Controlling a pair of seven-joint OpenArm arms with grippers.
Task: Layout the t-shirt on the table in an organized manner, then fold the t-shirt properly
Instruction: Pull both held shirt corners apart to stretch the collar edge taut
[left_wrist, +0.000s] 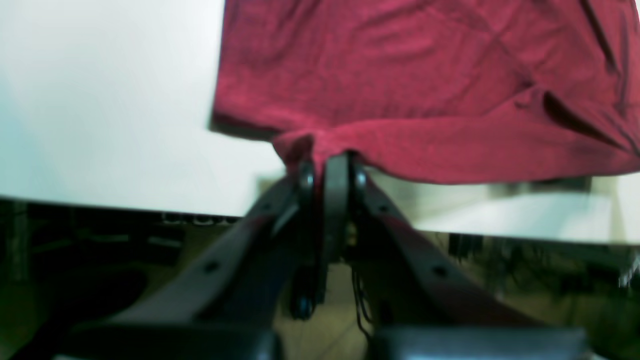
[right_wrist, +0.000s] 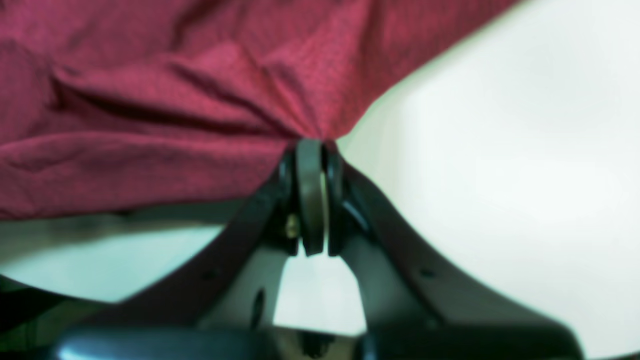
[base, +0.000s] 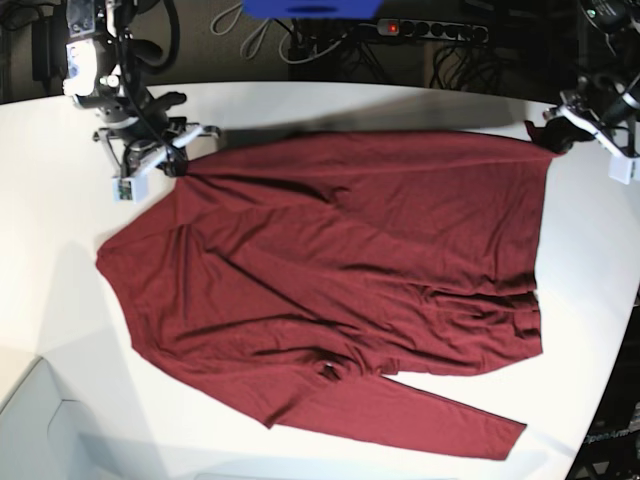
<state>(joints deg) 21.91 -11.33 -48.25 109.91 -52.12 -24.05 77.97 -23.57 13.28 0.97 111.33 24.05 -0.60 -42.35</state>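
Base view: shirt (base: 340, 290), maroon, spread wrinkled across centre of white counter (base: 50, 200), one sleeve trailing to lower right. Right pincer (base: 172, 160), upper left, pinches one corner; left pincer (base: 548, 135), upper right, pinches another.

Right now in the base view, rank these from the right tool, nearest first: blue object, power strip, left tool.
From the right tool, gripping a t-shirt corner on the view's left:
1. blue object: top edge, left of centre.
2. power strip: top, further right.
3. left tool: far right, at the opposite corner.
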